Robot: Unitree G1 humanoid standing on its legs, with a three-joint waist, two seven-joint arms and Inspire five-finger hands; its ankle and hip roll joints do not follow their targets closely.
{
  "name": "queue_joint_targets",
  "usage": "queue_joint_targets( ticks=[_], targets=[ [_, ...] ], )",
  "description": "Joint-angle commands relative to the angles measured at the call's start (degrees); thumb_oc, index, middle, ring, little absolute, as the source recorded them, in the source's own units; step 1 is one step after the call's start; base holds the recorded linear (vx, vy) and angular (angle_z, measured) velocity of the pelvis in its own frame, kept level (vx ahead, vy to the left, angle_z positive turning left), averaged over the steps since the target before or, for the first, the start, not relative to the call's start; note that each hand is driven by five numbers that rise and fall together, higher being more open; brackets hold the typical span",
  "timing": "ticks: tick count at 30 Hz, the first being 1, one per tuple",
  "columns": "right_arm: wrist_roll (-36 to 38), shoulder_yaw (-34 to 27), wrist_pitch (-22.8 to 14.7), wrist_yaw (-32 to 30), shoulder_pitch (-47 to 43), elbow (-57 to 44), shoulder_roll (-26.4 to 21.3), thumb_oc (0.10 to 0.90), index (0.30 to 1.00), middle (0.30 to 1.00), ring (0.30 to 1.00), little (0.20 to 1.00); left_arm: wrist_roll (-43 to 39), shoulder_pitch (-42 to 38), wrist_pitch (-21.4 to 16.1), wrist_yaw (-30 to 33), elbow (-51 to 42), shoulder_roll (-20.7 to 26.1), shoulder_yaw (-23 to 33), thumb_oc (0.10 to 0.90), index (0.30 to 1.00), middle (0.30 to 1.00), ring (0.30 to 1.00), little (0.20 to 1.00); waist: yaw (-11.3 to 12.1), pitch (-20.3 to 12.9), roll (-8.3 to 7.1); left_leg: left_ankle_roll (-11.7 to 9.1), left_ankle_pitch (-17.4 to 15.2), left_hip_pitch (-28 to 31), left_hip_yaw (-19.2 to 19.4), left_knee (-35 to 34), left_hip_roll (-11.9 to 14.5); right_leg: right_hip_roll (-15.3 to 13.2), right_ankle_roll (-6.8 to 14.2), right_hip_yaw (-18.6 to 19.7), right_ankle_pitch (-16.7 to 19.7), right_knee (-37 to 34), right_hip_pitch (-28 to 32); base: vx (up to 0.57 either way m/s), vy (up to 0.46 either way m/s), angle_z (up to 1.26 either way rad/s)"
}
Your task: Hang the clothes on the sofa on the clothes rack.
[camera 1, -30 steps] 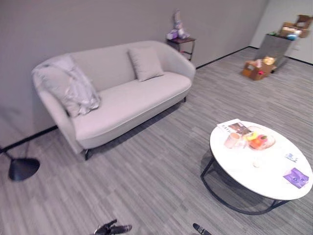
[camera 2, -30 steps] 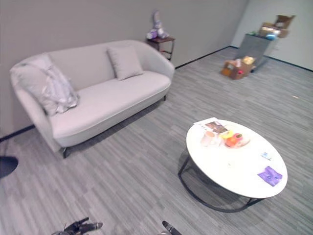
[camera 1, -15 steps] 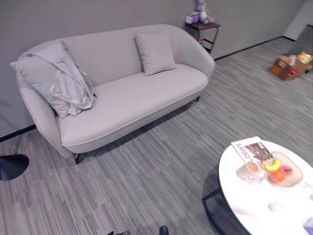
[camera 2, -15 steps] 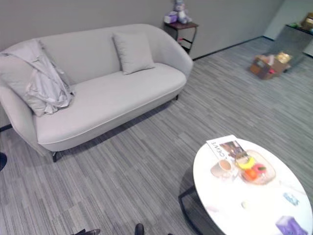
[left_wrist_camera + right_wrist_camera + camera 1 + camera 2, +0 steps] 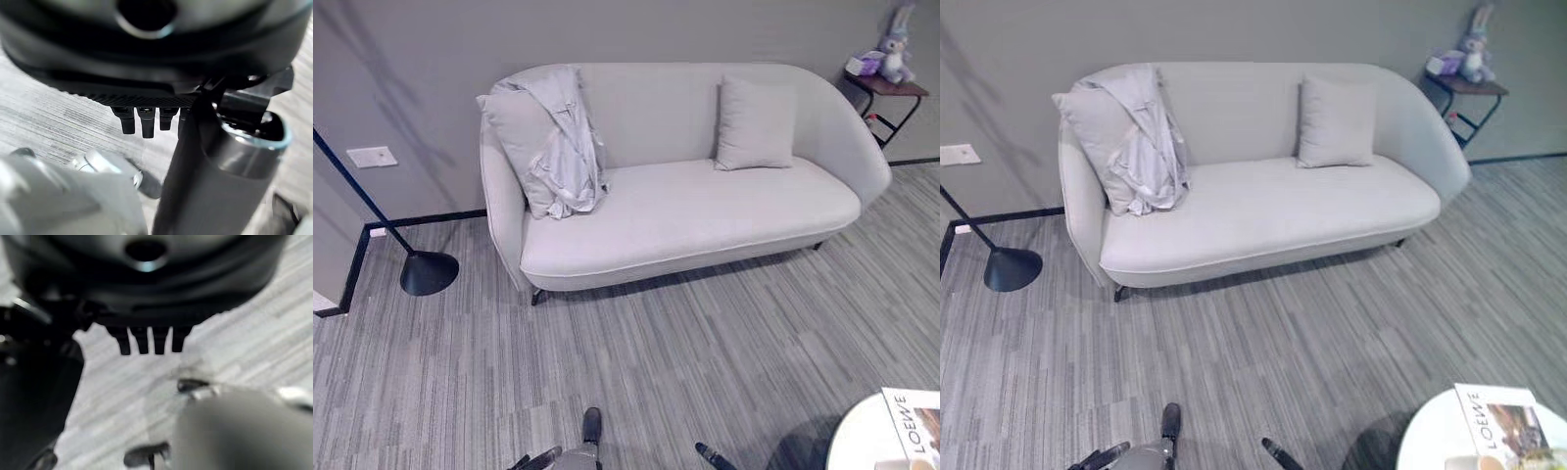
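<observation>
Camera has swung left since earlier frames: sofa [image 5: 705,211] now centred, table [image 5: 1430,441] mostly out of frame. Clothes [image 5: 558,147] draped over sofa's left end, far ahead of both hands. Left hand [image 5: 142,120] and right hand [image 5: 146,340] hang with straight fingers, holding nothing.

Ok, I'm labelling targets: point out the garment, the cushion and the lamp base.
garment [image 5: 560,147], left eye view, middle of draped cloth
cushion [image 5: 756,124], left eye view, centre
lamp base [image 5: 429,272], left eye view, dome
</observation>
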Motion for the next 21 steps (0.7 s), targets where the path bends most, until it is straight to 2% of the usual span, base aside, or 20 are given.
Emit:
queue_joint_targets(
  ticks=[1,3,4,5,6,7,9,10,13,14,15,16,18,19,20,21],
  targets=[
    [-1.75,-0.70,-0.67,-0.02,3.57,-0.52,-3.60,0.800,0.900,0.900,0.900,0.900,1.04,0.94,0.19,0.74,2.77,0.46,-3.12,0.800,0.900,0.900,0.900,0.900,0.39,-6.22,0.06,-1.76,-2.36,-1.85,-5.35,1.19,2.52,-0.06,1.13,4.51,-0.11,4.75,-5.18,0.33,0.184,-0.16],
    [-1.44,-2.07,-0.48,-0.42,3.58,0.74,-3.69,0.800,0.900,0.900,0.900,0.900,3.56,1.23,0.31,1.00,2.71,1.45,-3.26,0.800,0.900,0.900,0.900,0.900,0.55,-7.19,-0.42,-0.35,-3.43,0.97,-4.40,-0.44,1.29,-2.19,2.75,5.45,4.03,9.06,-6.69,0.45,0.283,0.08],
    [-1.16,-2.70,-0.73,-0.67,3.32,0.81,-3.88,0.800,0.900,0.900,0.900,0.900,5.48,1.16,0.42,1.11,2.53,1.91,-4.12,0.800,0.900,0.900,0.900,0.900,0.51,-7.23,-0.47,0.62,-3.92,2.93,-3.89,-1.77,0.41,-3.48,3.56,6.16,7.12,13.77,-8.32,0.37,0.312,0.00],
    [-0.95,-3.12,-1.00,-1.14,2.85,0.18,-4.19,0.800,0.900,0.900,0.900,0.900,6.92,0.84,0.54,1.20,2.04,2.25,-5.15,0.800,0.900,0.900,0.900,0.900,0.18,-6.75,-0.16,1.61,-4.65,4.40,-3.63,-2.31,-0.27,-4.55,3.95,6.65,10.21,19.76,-10.73,0.40,0.409,-0.01],
    [-0.17,-4.15,-1.73,-2.59,1.77,-1.87,-5.14,0.800,0.900,0.900,0.900,0.900,9.06,0.15,0.68,1.51,0.71,2.87,-6.87,0.800,0.900,0.900,0.900,0.900,-0.71,-5.61,0.55,3.25,-6.24,6.60,-3.70,-2.31,-1.46,-6.14,4.31,7.63,15.42,30.00,-15.56,0.44,0.426,-0.04],
    [0.32,-4.80,-2.62,-4.15,0.23,-4.00,-6.41,0.800,0.900,0.900,0.900,0.900,12.29,-1.22,0.47,2.00,-0.96,3.76,-10.01,0.800,0.900,0.900,0.900,0.900,-1.49,-4.39,1.11,4.07,-8.10,8.64,-3.71,-2.31,-1.97,-7.44,4.79,7.42,17.10,35.71,-18.50,0.42,0.352,0.03],
    [0.33,-5.13,-2.84,-4.96,-0.58,-5.59,-7.00,0.800,0.900,0.900,0.900,0.900,13.74,-1.59,0.52,2.12,-1.40,4.18,-11.01,0.800,0.900,0.900,0.900,0.900,-1.63,-3.93,1.38,4.53,-8.16,9.02,-3.29,-2.31,-1.66,-8.14,3.85,6.62,16.58,38.30,-21.15,0.16,0.107,0.07],
    [0.25,-5.51,-3.12,-5.81,-1.19,-8.80,-8.17,0.800,0.900,0.900,0.900,0.900,14.71,-2.19,0.41,2.30,-2.32,4.80,-11.90,0.800,0.900,0.900,0.900,0.900,-2.08,-3.77,1.88,4.42,-8.66,9.61,-3.23,-2.31,-1.11,-7.78,3.10,5.91,13.86,38.36,-23.09,0.10,-0.009,0.15],
    [-1.77,-7.93,-4.93,-9.26,-0.22,-26.83,-12.34,0.800,0.900,0.900,0.900,0.900,18.02,-2.80,-0.26,2.53,-6.17,5.65,-14.23,0.800,0.900,0.900,0.900,0.900,-3.66,-2.66,2.70,3.17,-9.62,11.02,-3.49,-2.31,0.65,-4.42,2.78,6.22,9.99,28.68,-24.71,0.21,-0.102,0.08],
    [-3.48,-8.92,-5.27,-10.72,0.19,-31.87,-13.98,0.800,0.900,0.900,0.900,0.900,19.66,-2.95,-0.37,2.59,-7.14,5.51,-15.25,0.800,0.900,0.900,0.900,0.900,-4.06,-2.45,2.89,2.61,-10.09,11.27,-3.63,-2.31,1.16,-3.47,3.24,7.03,9.89,21.60,-24.43,0.13,-0.106,0.03],
    [-3.52,-8.97,-5.20,-10.76,0.27,-31.98,-13.98,0.800,0.900,0.900,0.900,0.900,19.66,-2.95,-0.36,2.60,-7.15,5.48,-15.29,0.800,0.900,0.900,0.900,0.900,-4.02,-2.49,3.04,2.58,-10.06,11.23,-3.62,-2.31,1.32,-3.29,3.19,6.95,10.18,21.15,-24.26,0.21,-0.199,-0.02],
    [-7.33,-10.94,-5.43,-13.05,0.86,-40.01,-16.34,0.800,0.900,0.900,0.900,0.900,21.70,-3.45,-0.59,2.73,-8.11,4.72,-16.66,0.800,0.900,0.900,0.900,0.900,-4.50,-1.76,2.93,1.65,-11.35,12.28,-4.15,-2.31,2.07,-2.30,4.53,9.95,11.76,8.24,-23.88,0.25,-0.217,-0.03],
    [-13.37,-12.60,-5.98,-14.82,2.13,-49.28,-17.96,0.800,0.900,0.900,0.900,0.900,23.03,-3.69,-0.68,2.92,-7.61,3.19,-16.18,0.800,0.900,0.900,0.900,0.900,-4.96,-1.35,2.48,0.46,-13.28,14.68,-5.00,-2.31,3.49,-2.15,6.77,15.27,16.07,-2.60,-26.23,0.43,-0.366,0.00],
    [-14.58,-12.61,-6.07,-14.83,2.46,-51.19,-18.33,0.800,0.900,0.900,0.900,0.900,23.10,-3.56,-0.65,3.03,-7.24,2.74,-15.82,0.800,0.900,0.900,0.900,0.900,-4.99,-1.34,2.37,-0.05,-13.82,15.58,-5.33,-2.31,4.21,-1.80,7.14,16.13,17.14,-4.01,-26.45,0.56,-0.528,0.21],
    [-15.90,-12.26,-6.40,-13.87,3.29,-54.61,-18.72,0.800,0.900,0.900,0.900,0.900,22.50,-3.29,-0.67,2.75,-6.73,2.23,-14.67,0.800,0.900,0.900,0.900,0.900,-4.92,-2.31,1.30,-1.10,-14.75,16.74,-6.44,-2.31,5.48,-1.81,7.18,16.95,16.36,-4.90,-25.84,0.37,-0.364,0.46],
    [-15.93,-12.27,-6.36,-13.87,3.38,-54.70,-18.70,0.800,0.900,0.900,0.900,0.900,22.50,-3.25,-0.67,2.74,-6.73,2.24,-14.67,0.800,0.900,0.900,0.900,0.900,-5.16,-2.31,1.35,-1.12,-14.76,16.77,-6.68,-2.31,5.55,-1.82,7.15,16.68,16.25,-4.90,-25.69,0.47,-0.571,0.60]
  ],
)
